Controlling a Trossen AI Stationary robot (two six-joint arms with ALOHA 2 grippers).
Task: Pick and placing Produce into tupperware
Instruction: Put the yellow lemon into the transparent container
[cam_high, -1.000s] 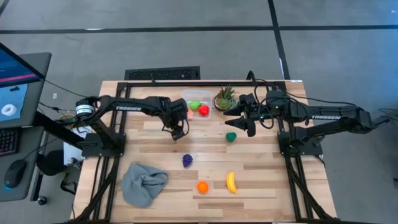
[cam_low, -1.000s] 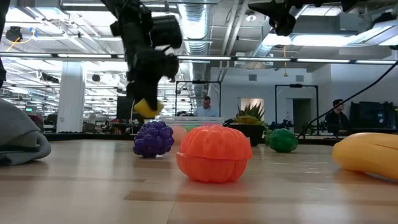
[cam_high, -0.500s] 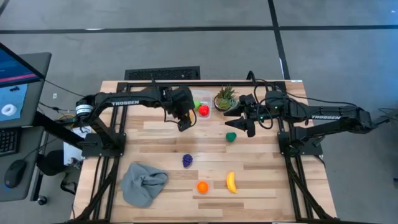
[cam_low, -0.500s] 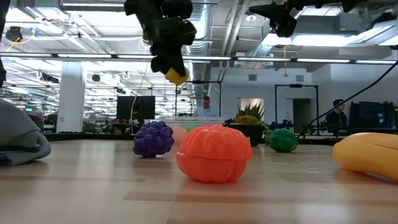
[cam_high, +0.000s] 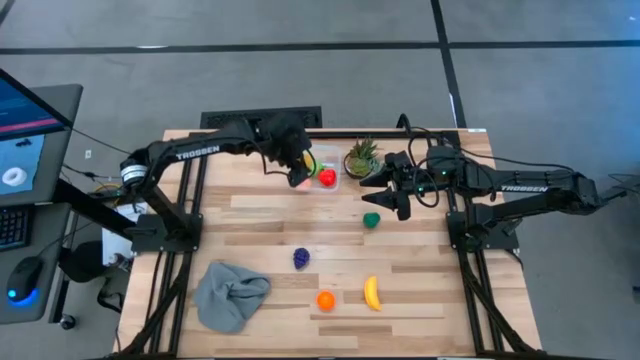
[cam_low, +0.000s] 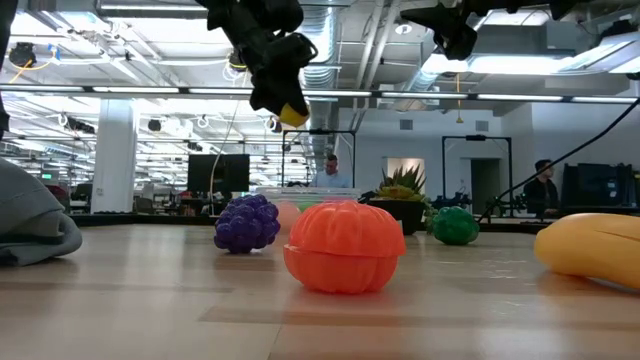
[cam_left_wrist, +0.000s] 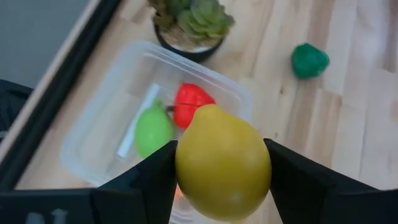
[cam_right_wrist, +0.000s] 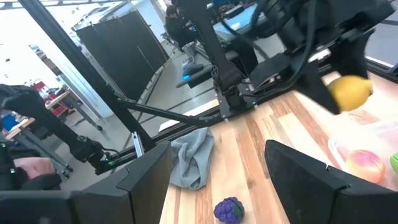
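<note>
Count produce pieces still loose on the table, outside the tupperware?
4: green piece near the right tool; purple grapes mid-table; orange piece and banana at the front. None look hidden.

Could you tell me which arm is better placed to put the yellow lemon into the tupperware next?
The left. Its gripper already holds the lemon in its jaws, right above the tupperware. The right gripper waits open and empty beside the potted plant.
</note>
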